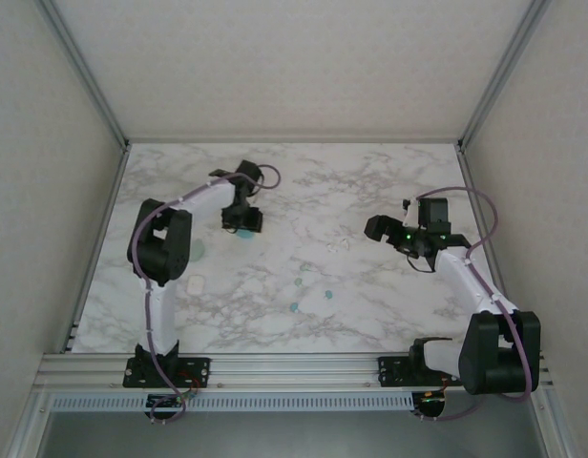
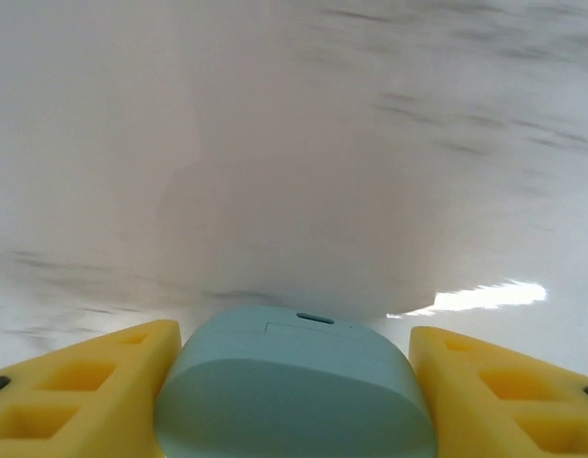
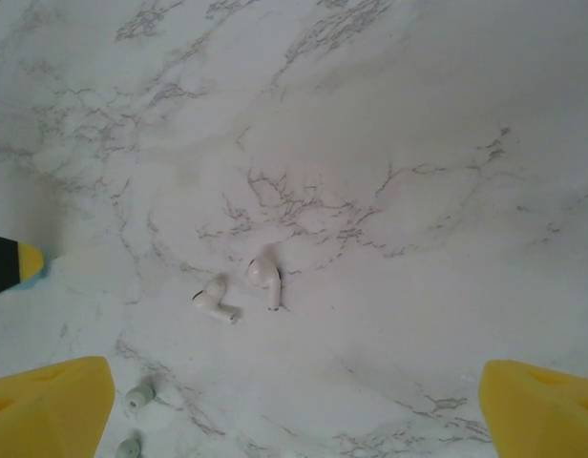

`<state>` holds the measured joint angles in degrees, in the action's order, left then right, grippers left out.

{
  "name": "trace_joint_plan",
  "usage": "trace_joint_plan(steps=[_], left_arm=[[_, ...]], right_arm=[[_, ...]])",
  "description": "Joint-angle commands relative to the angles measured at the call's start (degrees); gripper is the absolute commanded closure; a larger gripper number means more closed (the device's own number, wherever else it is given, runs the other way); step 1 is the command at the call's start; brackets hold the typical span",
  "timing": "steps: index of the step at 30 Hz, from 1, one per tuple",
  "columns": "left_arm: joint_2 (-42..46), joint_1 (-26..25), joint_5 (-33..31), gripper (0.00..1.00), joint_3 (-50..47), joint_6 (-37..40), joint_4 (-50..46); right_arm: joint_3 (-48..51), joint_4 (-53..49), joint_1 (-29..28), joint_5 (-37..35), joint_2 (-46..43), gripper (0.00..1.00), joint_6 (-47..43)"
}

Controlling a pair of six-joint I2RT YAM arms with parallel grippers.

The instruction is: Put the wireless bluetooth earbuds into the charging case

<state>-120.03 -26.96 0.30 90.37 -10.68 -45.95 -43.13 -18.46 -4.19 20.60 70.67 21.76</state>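
A teal charging case [image 2: 294,391] sits between the yellow fingers [image 2: 94,382] of my left gripper [image 2: 294,339], which press on both its sides. From above, that gripper [image 1: 242,221] stands at the back left of the marble table with the case [image 1: 244,235] under it. Two white earbuds [image 3: 265,279] [image 3: 215,301] lie side by side on the marble below my right gripper [image 3: 294,382], which hangs open above them. Two pale mint earbuds [image 3: 136,394] [image 3: 128,446] lie near its left finger. In the top view the right gripper [image 1: 378,229] is right of the white buds [image 1: 337,245].
A white case [image 1: 195,284] and a teal round one [image 1: 195,250] lie beside the left arm. Small teal pieces [image 1: 294,307] [image 1: 327,296] rest mid-table. Aluminium frame posts and grey walls [image 1: 94,105] bound the table; a rail [image 1: 294,367] runs along the near edge.
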Motion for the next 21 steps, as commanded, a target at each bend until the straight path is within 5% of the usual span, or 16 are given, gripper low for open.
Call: trace_joint_plan(steps=[1,9,17,21], left_arm=[[0.74,-5.75,0.76,0.44,2.77,-4.77,-0.68],[-6.77,-14.25,-2.20,0.44,10.59,-9.08,-1.13],[-11.04,-16.64,-4.92,0.45,13.18,-11.11,-1.48],[-10.69,-16.74,-5.19,0.32,13.21,-11.21,-1.38]], right_arm=[[1.49,0.79,-0.38,-1.25,-1.12,0.01,0.70],[2.62,-0.06,-0.38,-2.13,-2.25,0.01,0.05],[2.35,-1.09,-0.32,-2.27,-3.58,0.01,-0.29],[2.50,-0.52,-0.44,-1.82,-3.49,0.01,-0.13]])
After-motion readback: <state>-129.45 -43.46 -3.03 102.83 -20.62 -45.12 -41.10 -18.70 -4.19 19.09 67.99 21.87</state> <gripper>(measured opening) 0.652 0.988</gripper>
